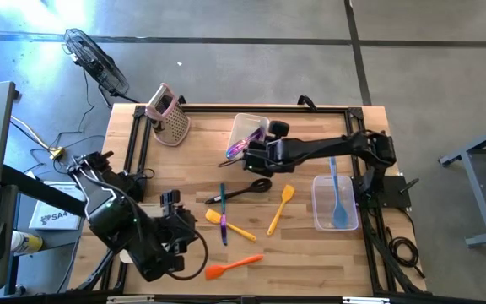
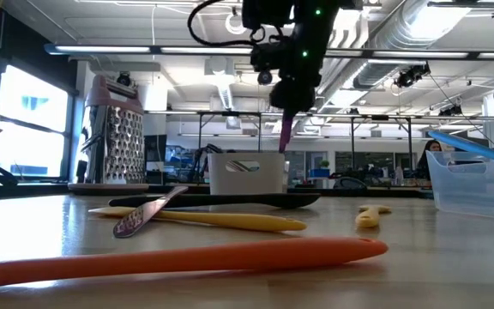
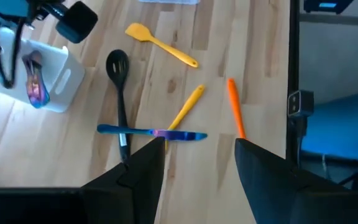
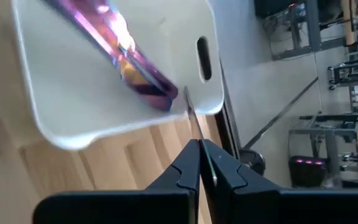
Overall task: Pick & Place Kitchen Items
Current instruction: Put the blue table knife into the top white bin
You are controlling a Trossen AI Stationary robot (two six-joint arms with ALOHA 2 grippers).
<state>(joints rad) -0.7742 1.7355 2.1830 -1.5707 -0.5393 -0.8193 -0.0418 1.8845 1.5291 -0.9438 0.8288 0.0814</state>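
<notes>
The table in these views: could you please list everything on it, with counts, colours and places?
Box grater: one, pink, far left corner.
White bin: one, far centre, purple utensils inside.
Clear bin: one, right side, holding a blue spatula.
Black slotted spoon: one, centre.
Yellow spatulas: two, centre.
Blue-purple utensil: one, crossing a yellow spatula.
Orange spatula: one, near edge.
Left gripper: open, near left.
Right gripper: shut on a thin utensil handle, at the white bin.

Right arm stretched out across the middle of the table, right gripper (image 1: 251,154) pinched tight. Left arm folded high at the near-left corner, left gripper (image 3: 201,163) roughly half spread, hovering.
</notes>
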